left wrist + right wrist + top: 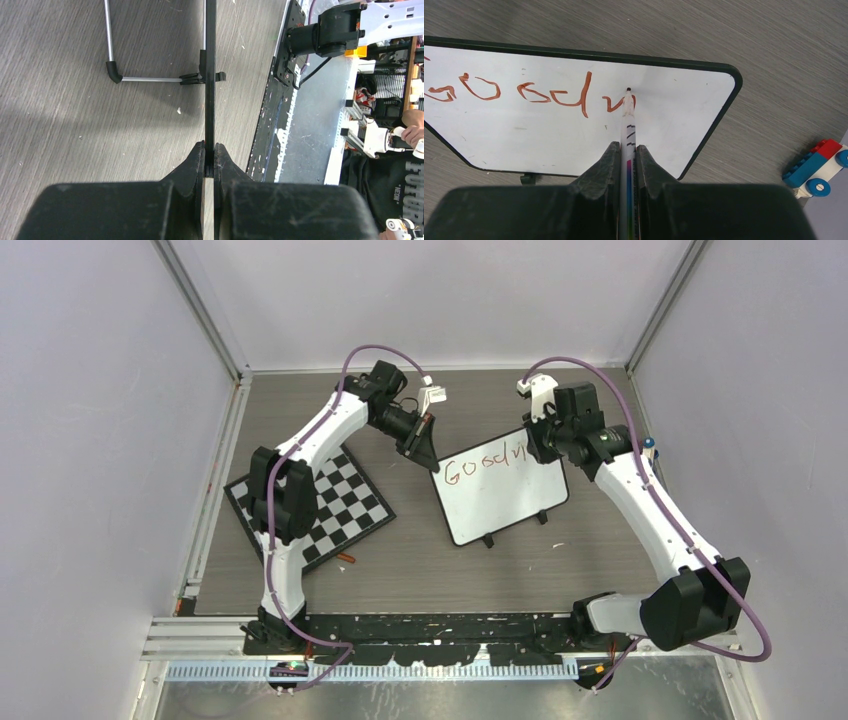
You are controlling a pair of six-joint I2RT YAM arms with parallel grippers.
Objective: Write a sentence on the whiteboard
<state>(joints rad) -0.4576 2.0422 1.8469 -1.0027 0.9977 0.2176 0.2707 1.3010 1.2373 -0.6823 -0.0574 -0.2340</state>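
Mounting rail, top view: black rail [440, 625] lies along the near edge of the tabletop [560, 560], on the near side of the whiteboard, with both arms bolted to it.
Whiteboard, top view: the whiteboard [500, 505] sits mid-tabletop, turned at an angle, with its two black feet on its near edge.
Sentence, top view: the sentence [485, 462] runs in red-brown letters along the whiteboard's far edge.
Left end effector, top view: the left end effector [426, 448] is at the whiteboard's far left corner.
Right end effector, top view: the right end effector [536, 440] is over the whiteboard's far right corner.
Checkerboard, top view: the checkerboard [345, 495] lies flat to the left of the whiteboard, apart from it.
Left end effector, left wrist view: the left end effector [210, 150] is pressed together, pinching the black frame of the whiteboard [210, 75], which is seen edge-on.
Foot, left wrist view: a black foot [202, 77] clips across the whiteboard's edge.
Right end effector, right wrist view: the right end effector [627, 150] is closed on a marker [628, 122].
Marker tip, right wrist view: the marker tip [628, 90] is just off the whiteboard [549, 132] at the end of the writing.
Sentence, right wrist view: the sentence [524, 92] reads roughly "Good v", in one line near the whiteboard's far edge.
Toy car, right wrist view: a brick-built toy car [816, 167] stands on the tabletop [774, 50] to the right of the whiteboard, apart from it.
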